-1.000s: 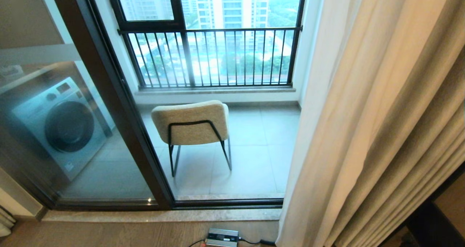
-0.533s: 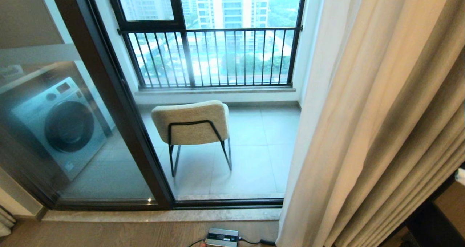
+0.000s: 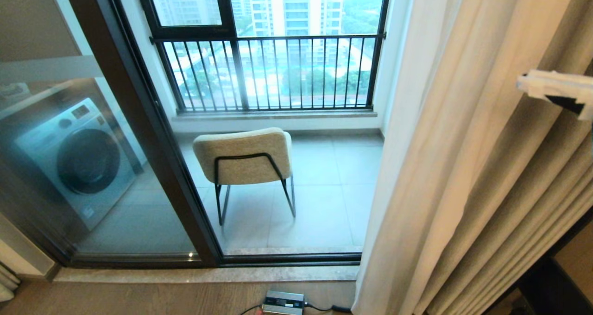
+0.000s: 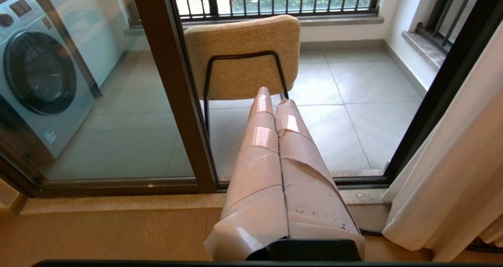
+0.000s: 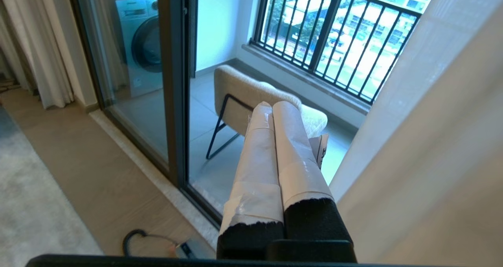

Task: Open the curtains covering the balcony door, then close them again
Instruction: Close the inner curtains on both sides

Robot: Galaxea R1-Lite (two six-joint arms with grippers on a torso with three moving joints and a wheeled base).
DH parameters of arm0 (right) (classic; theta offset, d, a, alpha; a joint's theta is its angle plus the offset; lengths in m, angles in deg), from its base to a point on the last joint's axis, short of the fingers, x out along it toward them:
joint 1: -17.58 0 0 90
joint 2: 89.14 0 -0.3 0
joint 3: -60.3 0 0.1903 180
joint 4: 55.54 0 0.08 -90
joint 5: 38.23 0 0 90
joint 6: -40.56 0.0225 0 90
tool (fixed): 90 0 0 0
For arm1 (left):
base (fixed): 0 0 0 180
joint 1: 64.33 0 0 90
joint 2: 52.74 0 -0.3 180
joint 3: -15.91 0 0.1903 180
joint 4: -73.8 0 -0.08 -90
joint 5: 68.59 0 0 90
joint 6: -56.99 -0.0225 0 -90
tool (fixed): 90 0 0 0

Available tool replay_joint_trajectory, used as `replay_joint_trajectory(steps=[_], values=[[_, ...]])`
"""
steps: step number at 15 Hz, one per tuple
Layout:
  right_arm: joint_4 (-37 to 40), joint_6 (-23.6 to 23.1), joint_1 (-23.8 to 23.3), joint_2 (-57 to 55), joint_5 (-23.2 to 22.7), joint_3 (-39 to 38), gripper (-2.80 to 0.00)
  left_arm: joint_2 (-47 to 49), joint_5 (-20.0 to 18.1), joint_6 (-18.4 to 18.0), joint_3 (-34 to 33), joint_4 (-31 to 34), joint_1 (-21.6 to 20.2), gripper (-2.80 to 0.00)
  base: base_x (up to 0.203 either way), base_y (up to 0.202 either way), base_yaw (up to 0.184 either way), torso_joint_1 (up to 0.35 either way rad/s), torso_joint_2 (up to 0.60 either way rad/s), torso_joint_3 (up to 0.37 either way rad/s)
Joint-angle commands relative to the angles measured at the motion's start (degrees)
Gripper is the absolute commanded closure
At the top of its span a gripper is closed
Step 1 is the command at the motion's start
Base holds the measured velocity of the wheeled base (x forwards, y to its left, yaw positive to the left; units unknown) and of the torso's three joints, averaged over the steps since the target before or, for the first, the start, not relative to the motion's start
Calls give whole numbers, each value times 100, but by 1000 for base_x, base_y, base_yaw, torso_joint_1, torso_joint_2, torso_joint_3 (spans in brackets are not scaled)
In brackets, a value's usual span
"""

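The curtains [image 3: 486, 166] hang gathered at the right of the head view, thick cream drapes with a thin sheer white panel [image 3: 407, 51] on their inner edge. The balcony door [image 3: 153, 134] stands uncovered, a dark frame with clear glass. My right gripper [image 3: 522, 83] comes in from the right edge in front of the drapes, its white-taped fingers [image 5: 271, 114] pressed together and empty, the curtains [image 5: 432, 149] close beside it. My left gripper [image 4: 271, 96] stays low before the door sill, shut and empty. Another curtain [image 5: 51, 63] hangs at the door's far side.
Beyond the glass are a beige chair [image 3: 243, 157], a washing machine [image 3: 76, 160] and a barred window with black railing [image 3: 278, 72]. A small box with a cable [image 3: 283, 303] lies on the wooden floor by the sill. Dark furniture [image 3: 556, 282] stands at the lower right.
My right gripper has risen along the right edge of the head view, from out of sight to in front of the upper drapes. Curtains, door and left arm are unchanged.
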Motion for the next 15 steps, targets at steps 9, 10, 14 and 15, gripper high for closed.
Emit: replay_joint_trajectory(steps=[9, 10, 14, 15], values=[[40, 28, 890, -2000, 2141, 2284, -280, -2, -6, 0, 0, -2, -1, 0, 0, 0, 0, 0, 0, 0], [52, 33, 885, -2108, 2489, 2517, -280, -2, 3, 0, 0, -2, -1, 0, 0, 0, 0, 0, 0, 0], [254, 12, 832, -1884, 3070, 2591, -280, -2, 3, 0, 0, -2, -1, 0, 0, 0, 0, 0, 0, 0], [438, 1, 814, -1789, 3170, 2583, -280, -2, 3, 0, 0, -2, -1, 0, 0, 0, 0, 0, 0, 0]])
